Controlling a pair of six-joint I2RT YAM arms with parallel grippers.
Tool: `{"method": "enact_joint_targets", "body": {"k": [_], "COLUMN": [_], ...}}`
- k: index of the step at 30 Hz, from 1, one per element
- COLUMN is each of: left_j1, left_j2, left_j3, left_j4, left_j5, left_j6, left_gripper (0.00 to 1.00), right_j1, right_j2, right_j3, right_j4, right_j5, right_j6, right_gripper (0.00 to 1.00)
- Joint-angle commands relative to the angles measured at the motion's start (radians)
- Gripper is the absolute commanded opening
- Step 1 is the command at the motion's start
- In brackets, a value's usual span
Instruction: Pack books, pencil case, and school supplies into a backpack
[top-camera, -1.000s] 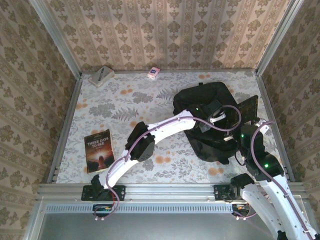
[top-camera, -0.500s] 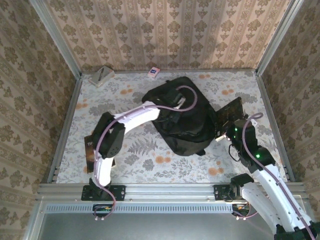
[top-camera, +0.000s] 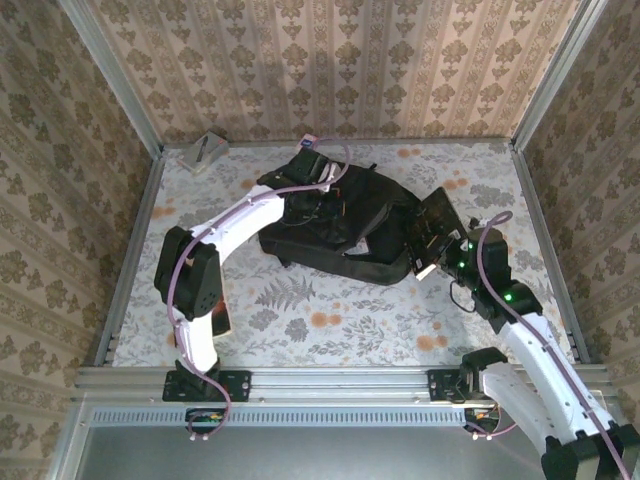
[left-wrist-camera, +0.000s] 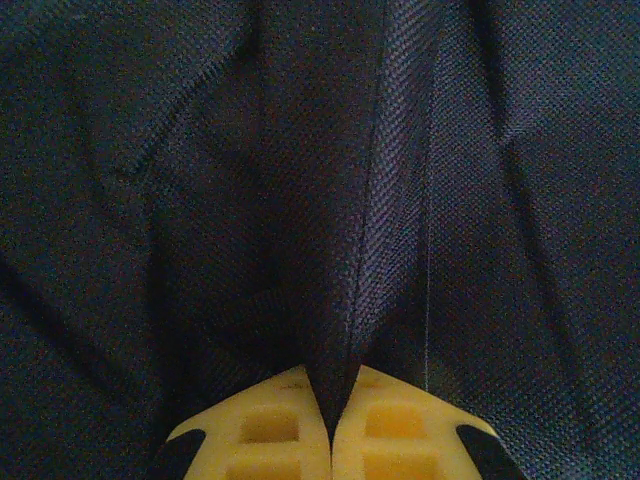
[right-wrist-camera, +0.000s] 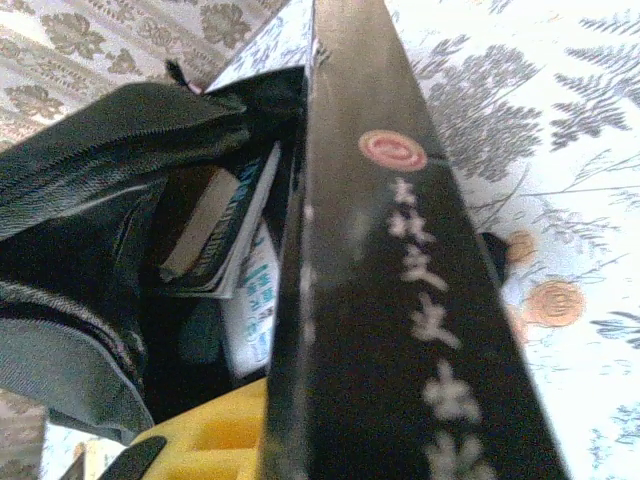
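L arm (top-camera: 215, 232), R arm (top-camera: 540, 352): white link shells, black joint housings, black base brackets (top-camera: 205, 384) at 6 o'clock of top view. Purple cable (top-camera: 481, 250) looped along each. Green LEDs (top-camera: 508, 296) lit on R arm joints. L gripper (left-wrist-camera: 332, 388): yellow moulded fingers w/ square recesses, black trim at 5 & 7 o'clock. Same yellow on R fingers (right-wrist-camera: 205, 435).

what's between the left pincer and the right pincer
The large soft black fabric backpack, in the top view: left pincer pinches its fabric, right pincer holds a black paperback at its open mouth.
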Motion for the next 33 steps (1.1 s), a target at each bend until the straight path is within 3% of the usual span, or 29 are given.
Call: {"method": "enact_joint_targets", "body": {"k": [1,6,11,18,26,33], "left_j1": [-0.007,0.024,0.073,0.126,0.156,0.161], "left_j2": [-0.077,-0.119,-0.174,-0.204,-0.228,-0.228], "left_j3": [0.037,-0.011,-0.060,-0.062,-0.073,-0.058], "left_j4": [0.024,0.052,0.098,0.075,0.075,0.061], "left_j5": [0.122,0.165,0.223,0.289,0.376,0.456], "left_j6": [0.045,0.026,0.001,0.039,0.092,0.140], "left_gripper": [0.00,0.00,0.00,0.00,0.00,0.00], "right_j1": [-0.038,-0.076,-0.091,-0.094,-0.094,-0.069], "right_j2": [0.067,0.140,0.103,0.092,0.129,0.215], "right_j3": [-0.003,-0.031,-0.009,-0.012,-0.014,-0.018], "right_j4": [0.216,0.365,0.280,0.331,0.507,0.692], "right_j5": [-0.280,-0.443,-0.442,-0.558,-0.650,-0.657], "right_j6": [0.093,0.219,0.225,0.374,0.564,0.688], "right_gripper": [0.00,0.00,0.00,0.00,0.00,0.00]}}
